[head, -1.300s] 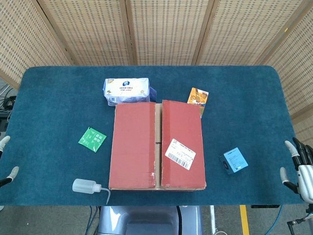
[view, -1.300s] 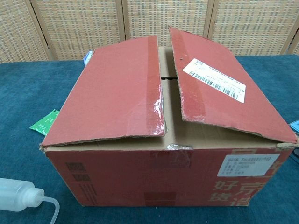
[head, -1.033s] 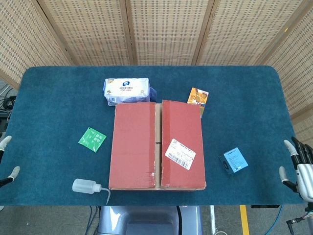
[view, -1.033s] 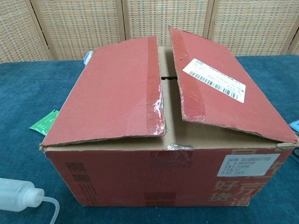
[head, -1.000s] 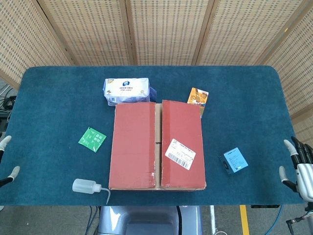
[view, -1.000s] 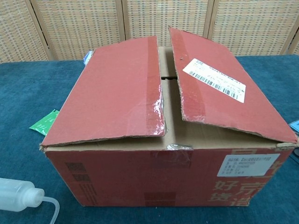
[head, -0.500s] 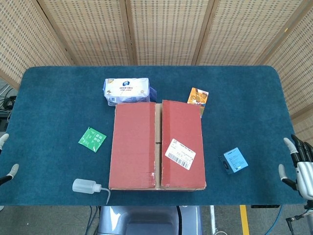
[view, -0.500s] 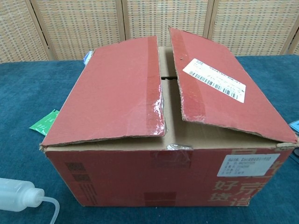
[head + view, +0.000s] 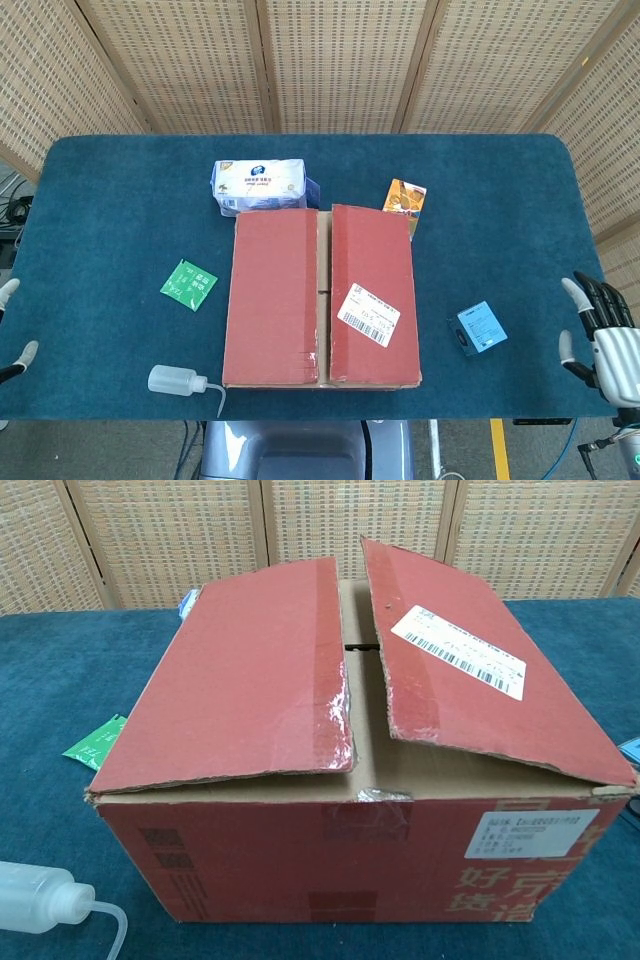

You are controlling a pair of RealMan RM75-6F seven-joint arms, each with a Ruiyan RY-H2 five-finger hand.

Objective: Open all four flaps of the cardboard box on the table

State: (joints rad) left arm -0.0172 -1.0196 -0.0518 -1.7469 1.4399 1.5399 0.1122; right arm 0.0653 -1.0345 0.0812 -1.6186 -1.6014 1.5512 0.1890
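Observation:
A red cardboard box stands near the table's front edge. Its two long top flaps lie almost shut, slightly raised, with a narrow gap between them. The left flap is plain red; the right flap bears a white barcode label. The inner flaps show only as brown cardboard through the gap. My right hand hovers at the table's right front corner, fingers spread, holding nothing. Of my left hand only white fingertips show at the left edge, apart and empty. Neither hand appears in the chest view.
A blue tissue pack and an orange carton lie behind the box. A green packet lies to its left, a white squeeze bottle at front left, a small blue box to the right. Wicker screens stand behind the table.
My right hand has shifted a little leftward and up, onto the table's corner. The box and its flaps have not moved.

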